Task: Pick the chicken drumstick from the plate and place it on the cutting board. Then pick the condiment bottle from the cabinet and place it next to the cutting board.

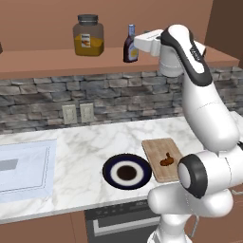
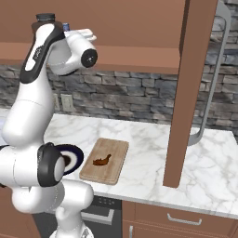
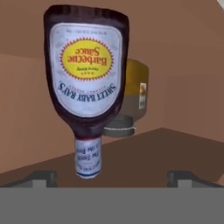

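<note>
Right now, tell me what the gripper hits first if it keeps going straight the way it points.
Most likely the condiment bottle: it stands centred ahead of the open gripper, between its fingertips, with the orange jar behind it. How much gap remains is unclear.

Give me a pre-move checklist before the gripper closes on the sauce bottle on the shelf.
1. Reddish-brown chicken drumstick lying on the light tan wooden cutting board: ok.
2. Round dark navy plate emptied: ok.
3. Slim dark-sauce condiment bottle upright on the reddish-brown wooden cabinet shelf: ok.
4. Gripper open, fingertips spread either side of the bottle line: ok.
5. Fingers already around the bottle body: cannot tell; it looks a little ahead of them.
6. Wide orange-filled glass jar standing apart from the bottle: ok.
</note>
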Motion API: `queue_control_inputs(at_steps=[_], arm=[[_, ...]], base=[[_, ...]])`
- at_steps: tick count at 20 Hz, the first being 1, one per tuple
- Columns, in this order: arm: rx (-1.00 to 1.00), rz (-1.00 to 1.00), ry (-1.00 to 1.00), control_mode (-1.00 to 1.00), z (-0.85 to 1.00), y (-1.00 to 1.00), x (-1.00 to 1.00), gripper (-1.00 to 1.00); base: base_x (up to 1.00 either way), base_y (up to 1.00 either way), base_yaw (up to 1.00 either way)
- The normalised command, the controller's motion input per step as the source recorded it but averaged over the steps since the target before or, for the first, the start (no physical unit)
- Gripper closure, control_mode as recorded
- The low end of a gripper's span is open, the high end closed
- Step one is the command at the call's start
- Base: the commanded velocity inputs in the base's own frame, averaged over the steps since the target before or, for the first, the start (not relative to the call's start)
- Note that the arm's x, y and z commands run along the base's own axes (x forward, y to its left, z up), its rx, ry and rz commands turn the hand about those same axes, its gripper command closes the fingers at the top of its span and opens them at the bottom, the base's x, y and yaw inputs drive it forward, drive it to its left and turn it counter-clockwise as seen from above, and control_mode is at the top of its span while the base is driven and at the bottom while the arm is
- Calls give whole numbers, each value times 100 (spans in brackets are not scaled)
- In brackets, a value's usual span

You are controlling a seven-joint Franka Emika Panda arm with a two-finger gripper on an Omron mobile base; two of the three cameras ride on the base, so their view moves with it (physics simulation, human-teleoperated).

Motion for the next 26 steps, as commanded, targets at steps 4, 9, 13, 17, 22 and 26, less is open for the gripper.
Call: queue_control_inputs(at_steps=[4, 9, 13, 17, 22, 26], arm=[[0, -1, 0, -100, 0, 0, 12, -100], [0, -1, 0, -100, 0, 0, 12, -100], [0, -1, 0, -100, 0, 0, 13, -100], [0, -1, 0, -100, 0, 0, 12, -100], [0, -1, 0, -100, 0, 0, 10, -100], [0, -1, 0, -100, 0, 1, 8, -100]], base=[[0, 0, 0], [0, 0, 0], [0, 0, 0], [0, 0, 0], [0, 0, 0], [0, 0, 0]])
